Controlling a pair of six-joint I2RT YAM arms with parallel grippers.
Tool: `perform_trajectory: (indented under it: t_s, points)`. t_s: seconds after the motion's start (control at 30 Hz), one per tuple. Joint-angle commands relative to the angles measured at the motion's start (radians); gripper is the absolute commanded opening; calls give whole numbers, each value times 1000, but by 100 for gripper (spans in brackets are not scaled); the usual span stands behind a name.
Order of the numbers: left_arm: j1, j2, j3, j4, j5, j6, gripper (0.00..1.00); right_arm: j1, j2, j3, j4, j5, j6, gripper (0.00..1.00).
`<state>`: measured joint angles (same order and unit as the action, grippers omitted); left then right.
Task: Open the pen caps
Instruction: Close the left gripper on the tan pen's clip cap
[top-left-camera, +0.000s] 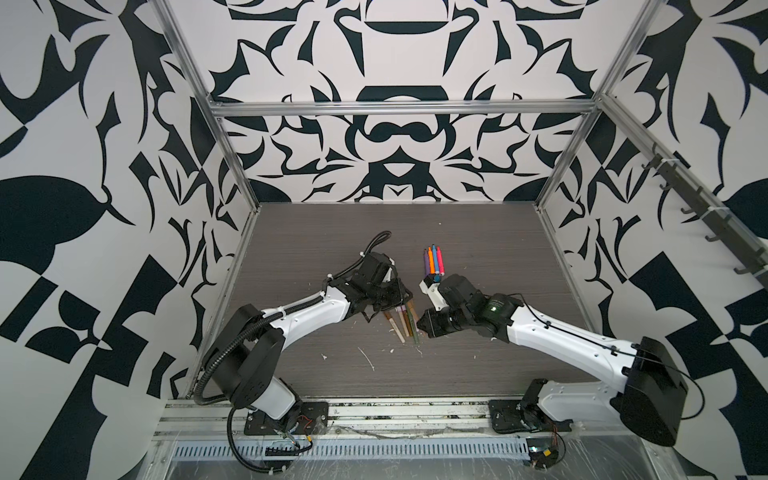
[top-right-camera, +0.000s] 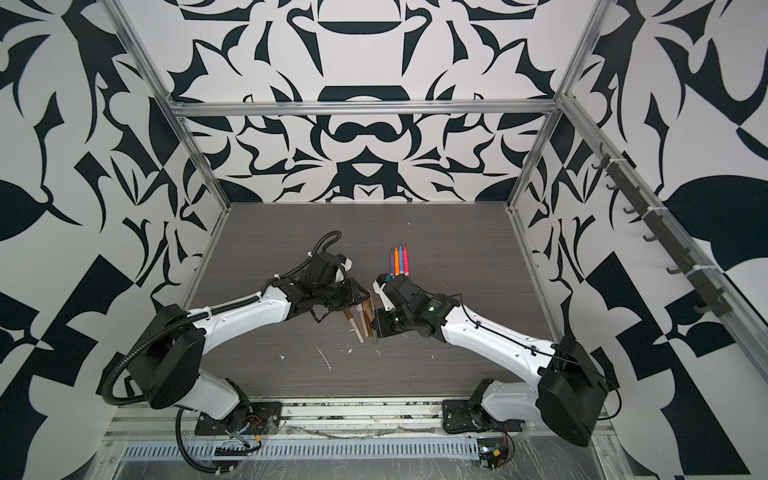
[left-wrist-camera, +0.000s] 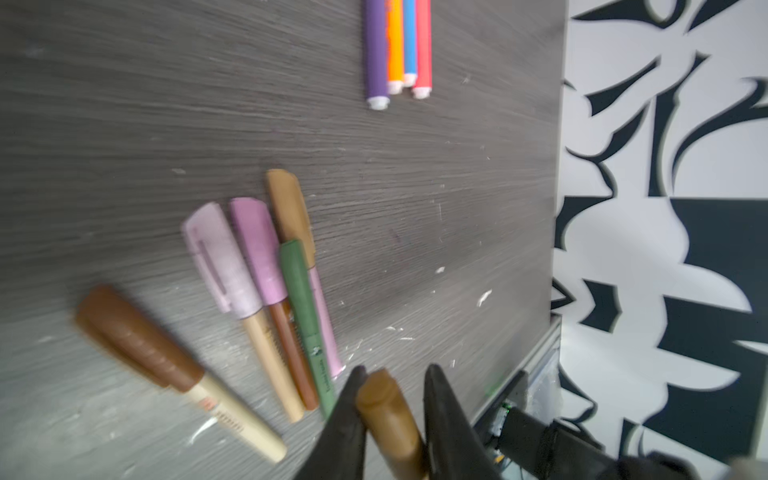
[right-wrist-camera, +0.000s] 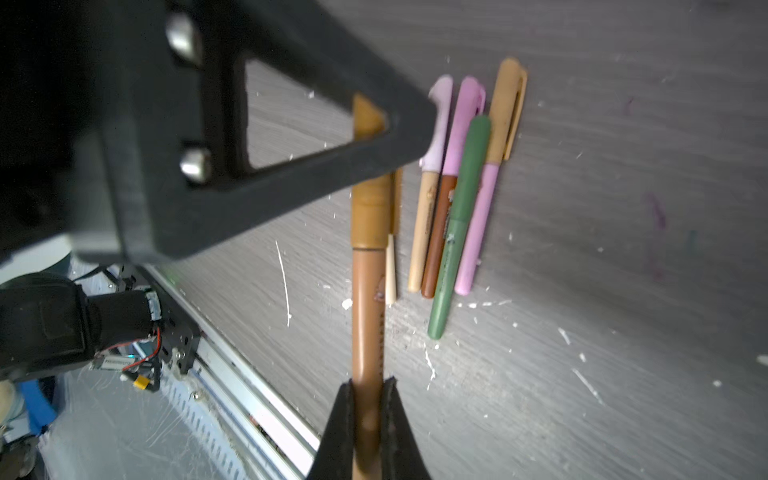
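Right wrist only: the right gripper (right-wrist-camera: 368, 384) is clamped around the tan pen (right-wrist-camera: 366, 307); the pen's ochre cap (right-wrist-camera: 371, 212) runs under a left finger.
Left wrist only: the left gripper (left-wrist-camera: 395, 374) is closing on that ochre cap. Four bright uncapped pens (left-wrist-camera: 397, 45) lie well ahead of its tips.
Top views: the grippers meet tip to tip, hiding the held pen.
Capped pens: five (left-wrist-camera: 257, 245) lie fanned just ahead of the left fingertips.
Surface: grey wood-grain table (top-left-camera: 478, 257) with white flecks (right-wrist-camera: 282, 282).
Room: black-and-white patterned walls (top-left-camera: 399, 54) and an aluminium frame (top-left-camera: 399, 109).
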<state>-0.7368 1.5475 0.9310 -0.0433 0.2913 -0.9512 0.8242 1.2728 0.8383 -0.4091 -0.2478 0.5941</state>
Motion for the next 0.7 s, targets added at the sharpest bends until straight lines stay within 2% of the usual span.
perform_trajectory:
  t_s: [0.0, 0.03, 0.13, 0.2, 0.43, 0.67]
  points:
    - [-1, 23, -2, -9, -5, 24, 0, 4, -18, 56, -1, 4, -39, 0]
    - [-1, 27, 1, -11, 0, 25, 0, 4, -17, 56, 4, 4, -39, 2]
    - [-1, 24, 0, -10, 10, 25, 0, 4, -18, 56, 14, 6, -40, 31]
    - [-1, 15, -3, -16, 9, 24, 0, 3, -19, 56, 24, 7, -38, 40]
    - [-1, -26, -14, -28, 10, 16, 0, -16, 23, 70, 63, -28, -24, 41]
    - [3, -59, -24, -12, 12, -7, 0, -35, 79, 42, 144, -98, 19, 37]
